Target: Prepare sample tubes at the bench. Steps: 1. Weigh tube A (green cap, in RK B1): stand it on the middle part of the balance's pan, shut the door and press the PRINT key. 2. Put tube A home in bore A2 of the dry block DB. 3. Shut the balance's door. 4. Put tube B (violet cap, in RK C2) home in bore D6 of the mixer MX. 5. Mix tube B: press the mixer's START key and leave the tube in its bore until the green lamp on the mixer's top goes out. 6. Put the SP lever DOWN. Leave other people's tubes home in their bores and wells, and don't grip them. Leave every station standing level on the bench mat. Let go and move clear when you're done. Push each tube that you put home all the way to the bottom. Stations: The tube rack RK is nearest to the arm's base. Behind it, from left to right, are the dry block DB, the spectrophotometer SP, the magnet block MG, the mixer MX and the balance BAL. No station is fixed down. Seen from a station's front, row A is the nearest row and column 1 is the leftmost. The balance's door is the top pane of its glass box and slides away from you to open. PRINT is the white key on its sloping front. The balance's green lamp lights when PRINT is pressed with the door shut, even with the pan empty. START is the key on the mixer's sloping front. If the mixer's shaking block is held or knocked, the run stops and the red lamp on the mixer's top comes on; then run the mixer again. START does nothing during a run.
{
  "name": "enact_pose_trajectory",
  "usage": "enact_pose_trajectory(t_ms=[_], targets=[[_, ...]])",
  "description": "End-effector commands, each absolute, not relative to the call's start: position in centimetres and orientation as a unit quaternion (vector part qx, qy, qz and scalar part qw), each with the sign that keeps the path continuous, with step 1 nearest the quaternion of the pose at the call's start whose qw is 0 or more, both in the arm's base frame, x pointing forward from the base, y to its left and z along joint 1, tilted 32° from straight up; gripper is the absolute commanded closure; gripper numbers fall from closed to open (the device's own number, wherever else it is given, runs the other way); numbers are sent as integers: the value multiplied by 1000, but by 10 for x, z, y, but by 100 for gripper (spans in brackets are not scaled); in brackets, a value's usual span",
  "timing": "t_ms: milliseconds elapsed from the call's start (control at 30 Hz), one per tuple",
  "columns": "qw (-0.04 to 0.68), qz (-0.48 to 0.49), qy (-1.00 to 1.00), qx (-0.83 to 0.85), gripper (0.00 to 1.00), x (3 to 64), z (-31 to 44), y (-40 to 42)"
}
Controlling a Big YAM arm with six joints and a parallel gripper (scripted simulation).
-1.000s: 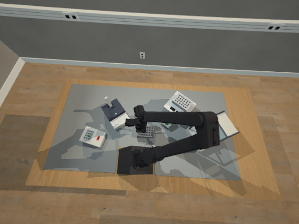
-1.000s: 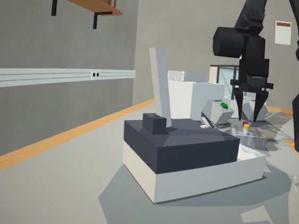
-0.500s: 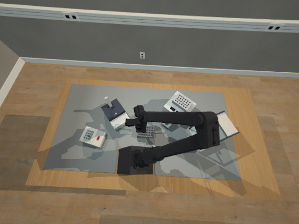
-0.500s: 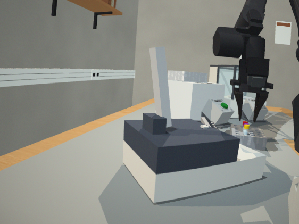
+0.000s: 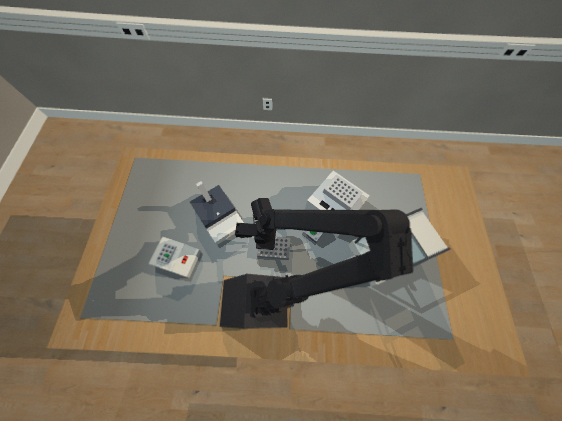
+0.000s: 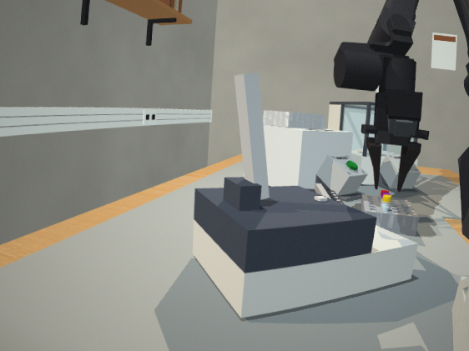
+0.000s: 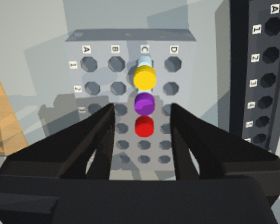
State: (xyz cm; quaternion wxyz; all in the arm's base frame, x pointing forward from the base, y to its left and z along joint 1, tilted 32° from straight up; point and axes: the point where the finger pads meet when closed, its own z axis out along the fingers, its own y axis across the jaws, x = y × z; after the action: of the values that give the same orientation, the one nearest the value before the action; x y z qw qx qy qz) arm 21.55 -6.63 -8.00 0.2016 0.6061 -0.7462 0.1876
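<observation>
The gripper (image 6: 388, 189) (image 7: 143, 108) is partly open and empty, pointing down over the tube rack (image 6: 400, 223). Its fingertips stand either side of column C, close above the caps. Tube B's violet cap (image 7: 144, 104) is in C2, between a yellow cap (image 7: 145, 78) in C1 and a red cap (image 7: 144, 127) in C3. Bore B1 is empty. A green cap (image 5: 167, 255) shows in the dry block (image 5: 192, 267); its exact bore is unclear. The mixer (image 5: 361, 195) stands at the back right. The balance's door position is unclear. The SP lever (image 6: 252, 134) stands up.
The spectrophotometer (image 5: 218, 206) (image 6: 292, 263) stands behind left of the rack. A station with a green round part (image 5: 313, 232) (image 6: 351, 165) stands behind right. The balance (image 5: 428, 236) is far right, partly behind the arm. A dark bored block (image 7: 240, 90) runs beside the rack.
</observation>
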Motion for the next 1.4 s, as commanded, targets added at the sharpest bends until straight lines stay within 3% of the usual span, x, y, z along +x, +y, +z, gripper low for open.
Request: enact_pose_trajectory(t_ms=[0,1367], targets=[[192,194,-747,606,64,225,-79,-65],[201,188,-746,606,64,215,-98,-79]])
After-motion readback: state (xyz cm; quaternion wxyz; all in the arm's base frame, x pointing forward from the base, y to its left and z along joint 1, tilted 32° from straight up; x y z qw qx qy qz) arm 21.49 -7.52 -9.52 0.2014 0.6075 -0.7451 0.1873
